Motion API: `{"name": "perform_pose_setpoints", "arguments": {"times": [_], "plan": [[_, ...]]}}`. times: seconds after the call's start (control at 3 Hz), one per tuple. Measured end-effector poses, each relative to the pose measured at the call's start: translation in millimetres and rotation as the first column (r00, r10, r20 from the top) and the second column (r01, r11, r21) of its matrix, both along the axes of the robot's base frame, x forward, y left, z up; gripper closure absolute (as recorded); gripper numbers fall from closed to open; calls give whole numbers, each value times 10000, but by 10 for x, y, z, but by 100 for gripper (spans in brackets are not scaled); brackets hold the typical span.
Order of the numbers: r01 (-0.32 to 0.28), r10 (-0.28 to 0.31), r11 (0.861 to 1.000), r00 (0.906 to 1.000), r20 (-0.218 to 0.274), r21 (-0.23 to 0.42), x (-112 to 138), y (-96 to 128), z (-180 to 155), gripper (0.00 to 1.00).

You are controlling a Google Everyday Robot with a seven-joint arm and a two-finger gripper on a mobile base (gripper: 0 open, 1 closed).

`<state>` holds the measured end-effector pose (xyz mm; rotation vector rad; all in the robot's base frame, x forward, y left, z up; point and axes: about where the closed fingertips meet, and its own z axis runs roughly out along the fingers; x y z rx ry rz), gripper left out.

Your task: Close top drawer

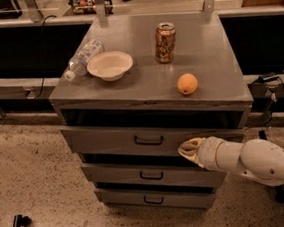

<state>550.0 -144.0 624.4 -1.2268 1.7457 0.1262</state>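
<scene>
Near and to the right, the white arm [257, 162] reaches in leftward, and its gripper [187, 149] rests against the front of the top drawer [109, 137], just right of the black handle [149, 141]; the gripper is closed. The drawer stands partly pulled out of the cabinet [213, 68]. Farther back on the cabinet top are an orange [187, 84], a bowl [110, 65], a bottle [82, 58] and a can [165, 43].

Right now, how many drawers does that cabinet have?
3: the top drawer, partly open, with the gripper at its front; the middle drawer beneath it; the bottom drawer lowest.
</scene>
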Motion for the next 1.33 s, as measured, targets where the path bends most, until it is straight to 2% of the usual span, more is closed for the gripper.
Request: {"name": "perform_pose_setpoints", "arguments": {"times": [0.67, 1.0, 1.33], "plan": [[-648, 598, 9956, 9955, 730, 683, 47, -21, 87, 100], [-1300, 1125, 9837, 9839, 1386, 1243, -156, 36, 242, 100], [-2126, 1716, 9529, 9660, 1936, 2161, -405, 124, 487, 100]]}}
